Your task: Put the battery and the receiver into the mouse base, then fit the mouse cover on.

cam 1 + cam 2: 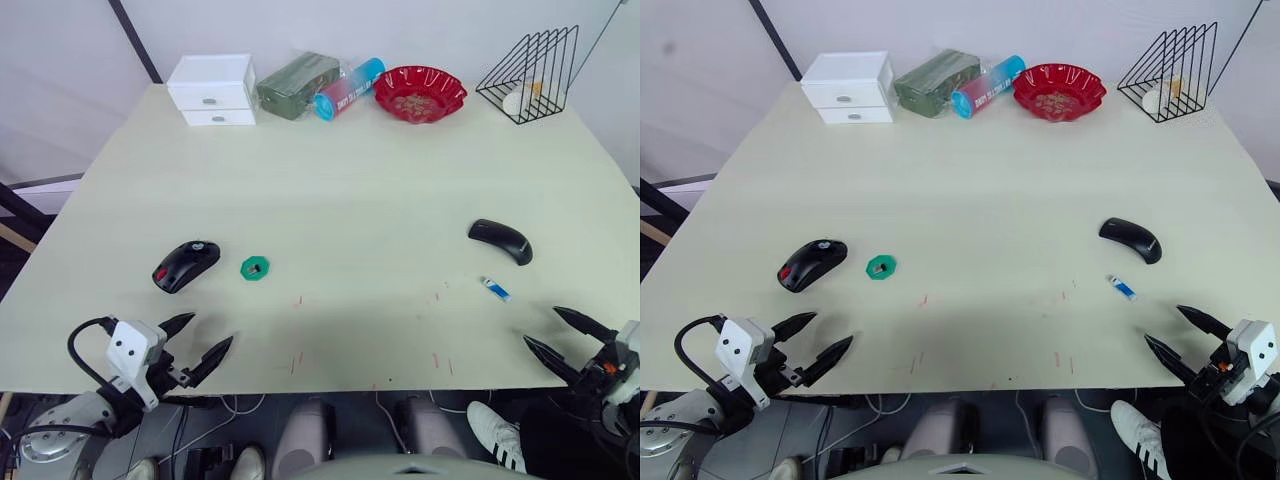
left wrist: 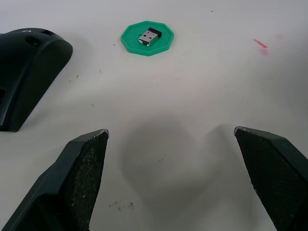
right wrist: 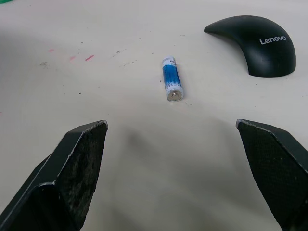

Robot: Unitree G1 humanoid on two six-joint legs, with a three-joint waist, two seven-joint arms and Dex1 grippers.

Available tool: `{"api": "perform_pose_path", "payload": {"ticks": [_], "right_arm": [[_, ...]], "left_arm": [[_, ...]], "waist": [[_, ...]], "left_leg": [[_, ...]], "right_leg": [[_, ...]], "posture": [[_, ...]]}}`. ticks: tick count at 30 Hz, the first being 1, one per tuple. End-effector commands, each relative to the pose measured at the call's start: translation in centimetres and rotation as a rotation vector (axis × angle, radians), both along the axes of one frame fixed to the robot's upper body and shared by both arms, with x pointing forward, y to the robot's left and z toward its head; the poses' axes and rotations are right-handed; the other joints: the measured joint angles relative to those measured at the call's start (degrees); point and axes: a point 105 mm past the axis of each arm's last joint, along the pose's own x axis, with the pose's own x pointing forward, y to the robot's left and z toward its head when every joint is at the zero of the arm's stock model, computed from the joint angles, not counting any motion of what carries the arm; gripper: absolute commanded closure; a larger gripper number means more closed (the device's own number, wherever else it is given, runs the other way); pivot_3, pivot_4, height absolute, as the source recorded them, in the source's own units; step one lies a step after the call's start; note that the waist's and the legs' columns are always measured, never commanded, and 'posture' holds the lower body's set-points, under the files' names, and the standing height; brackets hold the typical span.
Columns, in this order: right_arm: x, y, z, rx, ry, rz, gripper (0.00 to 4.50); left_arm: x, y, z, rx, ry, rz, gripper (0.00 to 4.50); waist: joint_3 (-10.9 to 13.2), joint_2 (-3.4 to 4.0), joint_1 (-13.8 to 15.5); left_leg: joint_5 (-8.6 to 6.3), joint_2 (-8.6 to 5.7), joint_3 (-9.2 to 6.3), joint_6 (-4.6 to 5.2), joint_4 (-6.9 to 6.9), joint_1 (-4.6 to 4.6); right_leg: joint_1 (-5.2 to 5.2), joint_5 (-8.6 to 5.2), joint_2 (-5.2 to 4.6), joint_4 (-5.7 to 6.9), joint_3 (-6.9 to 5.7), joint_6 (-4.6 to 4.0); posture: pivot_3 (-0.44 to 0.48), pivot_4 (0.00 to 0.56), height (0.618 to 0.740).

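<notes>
The black mouse base [image 1: 186, 265], with a red patch in its hollow, lies on the table's left side. Just right of it a small dark receiver [image 2: 148, 36] rests on a green octagonal disc [image 1: 255, 268]. On the right side lies the plain black mouse cover [image 1: 500, 241], and the blue battery [image 1: 495, 289] lies a little nearer the front edge. My left gripper [image 1: 196, 342] hangs open at the front left edge, short of the mouse base. My right gripper [image 1: 562, 339] is open at the front right edge, with the battery [image 3: 172, 84] ahead of its fingers.
Along the far edge stand a white drawer box [image 1: 212, 90], a green packet [image 1: 298, 84], a blue and pink can [image 1: 347, 89], a red bowl [image 1: 420, 93] and a black wire rack [image 1: 533, 72]. Small red marks [image 1: 300, 300] dot the table near the front.
</notes>
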Motion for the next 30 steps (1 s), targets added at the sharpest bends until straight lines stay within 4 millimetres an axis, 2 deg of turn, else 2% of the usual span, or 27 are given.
{"api": "perform_pose_path", "payload": {"ticks": [1,4,9,15,20,23,30], "right_arm": [[-0.3,-1.1,0.7,-0.015,-0.056,-0.055,0.0],[-0.9,-1.3,-0.2,-0.02,-0.046,-0.071,0.0],[-1.1,-1.5,-0.5,-0.022,-0.045,-0.073,0.0],[-1.0,-1.9,-0.3,-0.018,-0.068,-0.078,0.0],[-0.2,-1.4,1.1,0.013,-0.129,-0.02,0.0],[0.4,0.9,3.2,0.089,-0.178,0.143,0.0],[0.5,5.4,6.3,0.151,-0.209,0.456,0.0]], "left_arm": [[0.4,0.3,1.3,0.012,-0.051,0.009,0.05],[0.9,0.3,1.7,-0.005,-0.058,0.008,0.05],[0.9,0.3,1.7,-0.002,-0.057,0.001,0.05],[1.0,0.0,1.6,-0.004,-0.057,-0.009,0.05],[1.9,0.9,2.8,-0.02,-0.097,0.001,0.05],[3.5,2.3,5.5,0.004,-0.157,0.003,0.05],[4.4,4.6,7.1,0.039,-0.155,-0.004,0.05]], "waist": [[0.0,0.0,0.0],[-0.01,-0.04,0.22],[-0.01,-0.04,-0.07],[0.0,-0.05,-0.06],[0.0,-0.05,-0.02],[0.04,-0.06,0.05],[0.07,-0.03,-0.18]], "left_leg": [[0.0,0.0,0.0,0.0,0.0,0.0],[0.0,0.0,-0.02,0.0,0.0,0.0],[0.0,0.0,0.01,0.0,0.0,0.01],[0.0,0.01,0.04,0.0,0.0,0.04],[0.0,0.01,0.03,0.0,0.0,0.04],[0.01,0.01,0.0,0.0,0.02,0.05],[0.0,0.02,0.0,-0.01,0.03,0.04]], "right_leg": [[0.0,0.0,0.0,0.0,0.0,0.0],[0.01,0.0,0.0,0.0,-0.02,0.01],[0.0,0.0,-0.01,0.0,0.0,0.0],[0.01,0.0,-0.01,0.01,0.03,0.0],[0.01,0.01,0.0,0.01,0.02,0.0],[0.02,0.07,0.0,0.1,0.0,0.11],[0.0,0.12,0.01,0.11,-0.02,0.21]], "posture": [[0.0,0.15,0.74],[0.0,0.15,0.74],[0.0,0.15,0.74],[0.0,0.15,0.74],[0.0,0.15,0.74],[0.0,0.15,0.74],[0.0,0.15,0.74]]}}
